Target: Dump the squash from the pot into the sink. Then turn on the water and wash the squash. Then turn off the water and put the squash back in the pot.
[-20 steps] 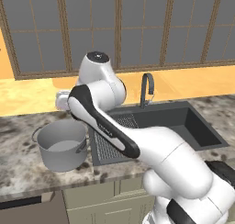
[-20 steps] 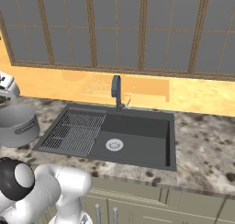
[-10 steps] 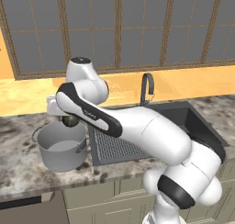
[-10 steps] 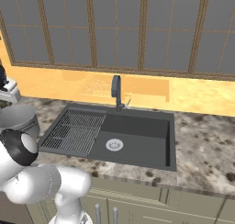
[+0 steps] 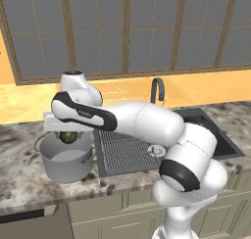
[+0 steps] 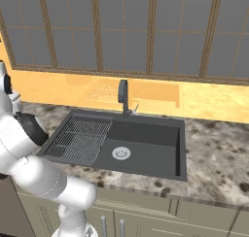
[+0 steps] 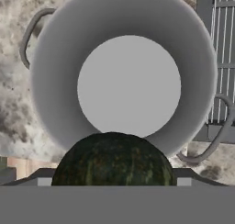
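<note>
The gripper [image 5: 70, 135] hangs over the pot [image 5: 65, 159], clamped on the one squash [image 5: 70, 136], which sits just above the pot's open mouth. In the hand view the squash [image 7: 113, 159] bulges dark green with yellowish flecks at the bottom, in front of the pot [image 7: 55, 48], whose bare round floor lies below it. The pot has two loop handles, one on each side of the rim. It stands on the counter [image 5: 19, 179] just left of the sink [image 5: 122, 152], nearly touching the sink's ribbed draining section. The one sink [image 6: 146, 134] holds one round silver drain [image 6: 121, 153] in its deeper basin, right of the ribs. One dark faucet [image 6: 123, 96] rises behind the sink at its back edge.
</note>
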